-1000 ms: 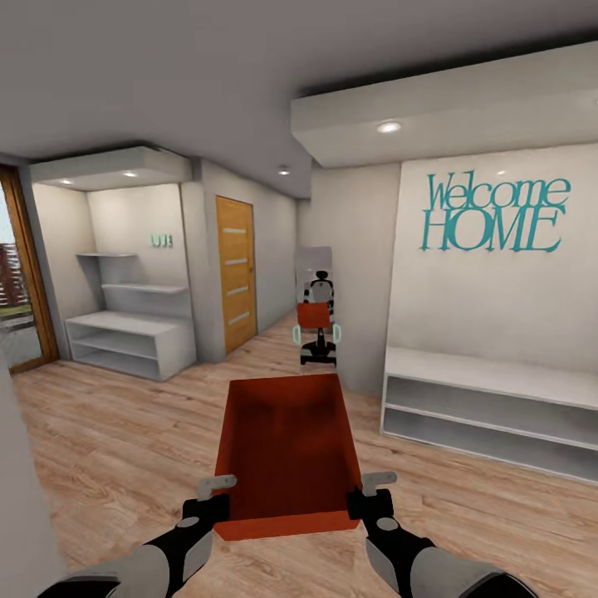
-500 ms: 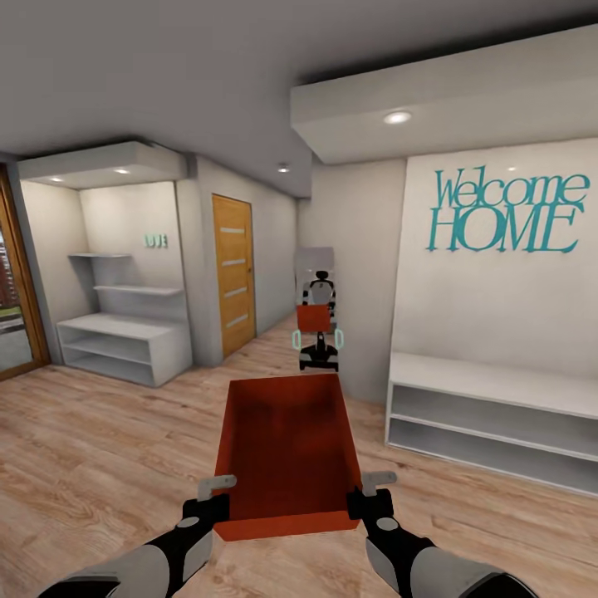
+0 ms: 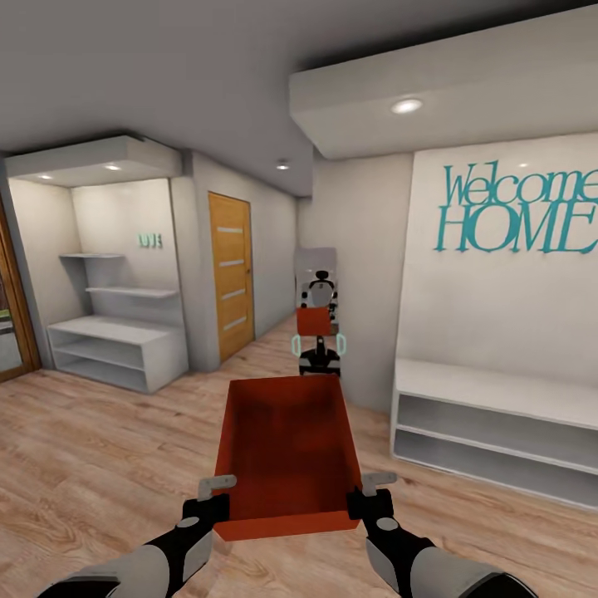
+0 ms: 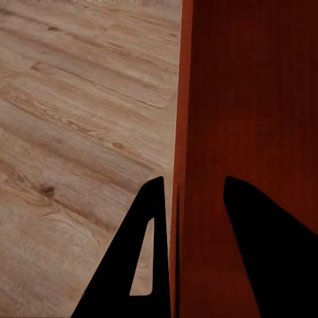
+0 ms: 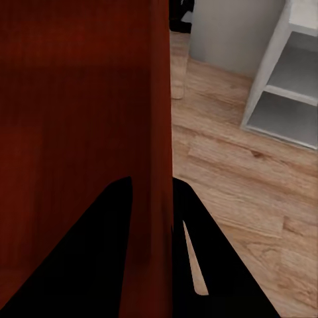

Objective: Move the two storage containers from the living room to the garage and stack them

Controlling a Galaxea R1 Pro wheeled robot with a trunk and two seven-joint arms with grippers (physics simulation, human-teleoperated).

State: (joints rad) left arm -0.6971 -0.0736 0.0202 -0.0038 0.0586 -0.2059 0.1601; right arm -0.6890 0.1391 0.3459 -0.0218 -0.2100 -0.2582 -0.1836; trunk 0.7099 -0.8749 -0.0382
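Note:
I hold one orange-red open-topped storage container in front of me, above the light wood plank floor. My left gripper is shut on its left wall near the close corner, and my right gripper is shut on its right wall. In the left wrist view the gripper straddles the container wall, one finger on each side. The right wrist view has the gripper clamped over the other wall the same way. The second container and the garage are out of view.
A low white shelf bench stands at the right under teal "Welcome HOME" lettering. White shelves fill an alcove at the left, beside a wooden door. Straight ahead, a narrow hallway holds a mirror image of a robot.
The whole view has shifted as I roll forward: the left shelves slid left and the right bench slid right. The container and both grippers keep their places in the view.

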